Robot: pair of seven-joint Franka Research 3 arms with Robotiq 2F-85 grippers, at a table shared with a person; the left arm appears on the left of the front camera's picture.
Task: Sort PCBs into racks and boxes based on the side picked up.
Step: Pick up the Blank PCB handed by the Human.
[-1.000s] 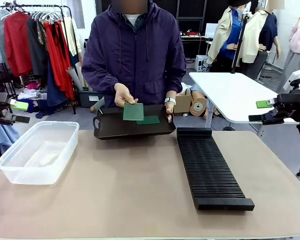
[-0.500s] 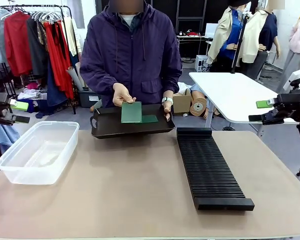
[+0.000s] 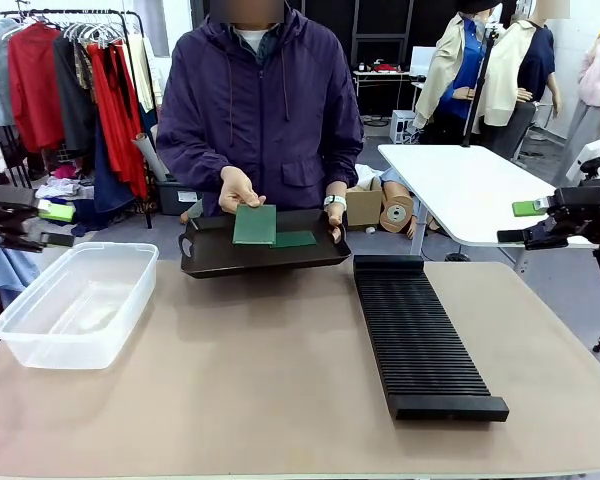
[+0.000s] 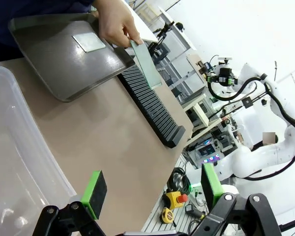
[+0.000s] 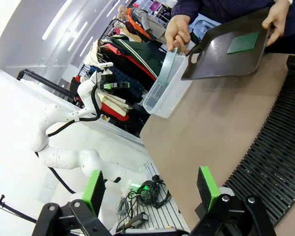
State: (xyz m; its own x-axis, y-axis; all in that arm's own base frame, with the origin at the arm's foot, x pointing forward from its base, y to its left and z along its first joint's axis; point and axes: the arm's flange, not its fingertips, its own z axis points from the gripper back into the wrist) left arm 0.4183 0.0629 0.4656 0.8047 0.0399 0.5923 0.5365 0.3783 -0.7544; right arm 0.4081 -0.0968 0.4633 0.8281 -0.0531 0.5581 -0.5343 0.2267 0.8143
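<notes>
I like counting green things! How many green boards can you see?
2. One PCB is held in the person's hand over the dark tray; a second PCB lies flat in that tray. More may hide behind the held one.

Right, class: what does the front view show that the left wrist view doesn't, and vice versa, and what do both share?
Front, not left wrist: the clothes rail. Left wrist, not front: the right arm's white base and links, and a yellow box with a red button. Both: the dark tray, the slotted black rack, the clear tub, the PCB in the person's hand.
</notes>
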